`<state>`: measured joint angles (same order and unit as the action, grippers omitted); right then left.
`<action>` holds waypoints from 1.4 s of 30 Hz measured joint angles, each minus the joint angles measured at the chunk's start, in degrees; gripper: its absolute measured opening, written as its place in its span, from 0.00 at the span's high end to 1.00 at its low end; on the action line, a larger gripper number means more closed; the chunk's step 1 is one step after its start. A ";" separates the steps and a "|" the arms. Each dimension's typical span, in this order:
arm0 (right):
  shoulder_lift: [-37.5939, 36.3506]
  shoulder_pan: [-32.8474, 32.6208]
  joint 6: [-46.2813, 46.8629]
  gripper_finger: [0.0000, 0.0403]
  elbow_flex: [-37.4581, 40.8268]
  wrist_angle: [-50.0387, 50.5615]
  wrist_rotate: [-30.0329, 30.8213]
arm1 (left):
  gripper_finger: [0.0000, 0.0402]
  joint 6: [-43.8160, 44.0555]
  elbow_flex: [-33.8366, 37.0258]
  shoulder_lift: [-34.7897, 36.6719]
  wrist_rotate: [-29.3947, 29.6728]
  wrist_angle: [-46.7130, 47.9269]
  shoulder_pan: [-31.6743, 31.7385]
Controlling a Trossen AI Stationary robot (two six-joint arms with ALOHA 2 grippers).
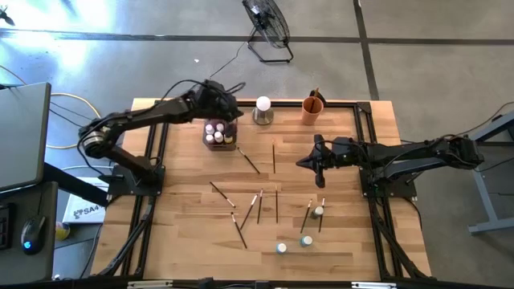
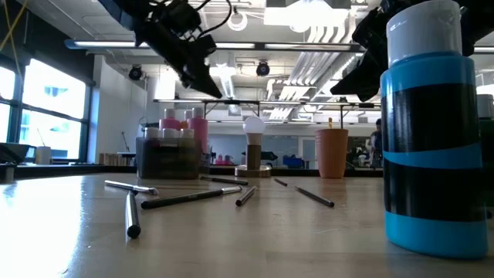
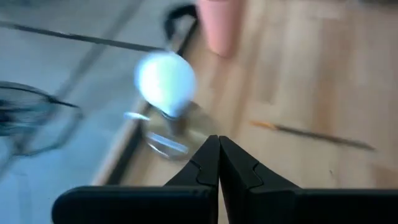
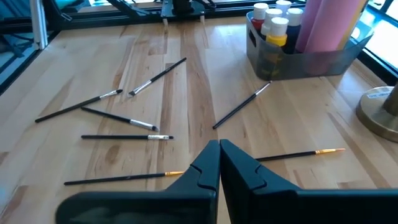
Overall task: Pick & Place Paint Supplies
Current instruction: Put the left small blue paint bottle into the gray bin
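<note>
Both hands are clenched and empty: the left hand (image 1: 231,109) hangs just above the grey tray (image 1: 220,143) of paint bottles (image 1: 214,133), the right hand (image 1: 303,163) well apart from that tray, over the surface (image 1: 185,233) with paintbrushes (image 1: 259,206) scattered beyond it

Bottles (image 1: 215,132) in tray (image 1: 230,143); paintbrushes (image 1: 259,205) scattered on table (image 1: 185,233).
</note>
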<state>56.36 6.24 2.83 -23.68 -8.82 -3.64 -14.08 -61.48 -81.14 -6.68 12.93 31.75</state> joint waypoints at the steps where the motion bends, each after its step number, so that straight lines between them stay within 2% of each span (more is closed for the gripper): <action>1: 0.00 -0.03 0.00 0.99 0.00 0.05 -0.13 | 1.00 -0.90 0.46 0.70 -3.28 1.53 0.77; 6: 0.00 0.00 -0.02 0.99 0.00 1.11 0.35 | 1.00 -7.58 3.08 3.06 -19.90 6.19 0.82; 8: -0.02 0.00 -0.02 0.99 0.00 1.07 0.35 | 1.00 -8.37 4.62 3.30 -22.79 6.40 -0.91; 12: 0.00 0.00 -0.02 0.99 0.00 0.98 0.50 | 1.00 -7.33 7.83 3.30 -20.56 3.44 -6.23; 18: 0.00 0.00 -0.02 0.99 0.00 0.93 0.54 | 1.00 -6.49 14.26 3.30 -18.39 -10.35 -16.76; 23: 0.00 0.00 -0.04 0.99 0.00 0.90 0.70 | 1.00 -2.77 16.92 3.30 -18.38 -19.85 -23.85; 32: 0.00 0.00 -0.02 0.99 0.00 0.35 0.53 | 1.00 -2.13 17.23 3.17 -18.01 -25.42 -33.72; 39: 0.00 0.00 0.42 0.99 0.00 -1.10 0.18 | 1.00 -2.07 17.15 0.24 -9.73 -33.75 -38.76; 42: -0.08 -0.20 0.60 0.99 -0.02 -0.60 -1.95 | 1.00 -1.08 17.24 -2.29 -8.68 -36.31 -40.46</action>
<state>56.28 6.04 3.43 -23.70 -9.42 -5.60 -15.16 -44.25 -83.43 -15.36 -23.38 -8.71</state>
